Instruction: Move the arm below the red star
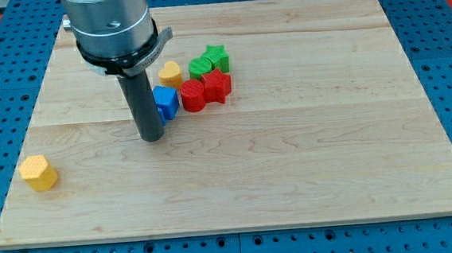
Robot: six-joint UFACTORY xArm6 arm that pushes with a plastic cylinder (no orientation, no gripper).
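The red star [218,85] sits in a cluster of blocks at the upper middle of the wooden board [331,151]. A red round block [193,96] touches its left side. My tip [152,137] rests on the board to the lower left of the cluster, just left of and below a blue block [166,102] that the rod partly hides. The tip is well to the view's left of the red star and a little below it.
A green star [218,57] and a green block [201,66] lie above the red pair. A yellow heart [170,73] lies above the blue block. A yellow hexagon block [38,172] sits alone near the board's lower left edge.
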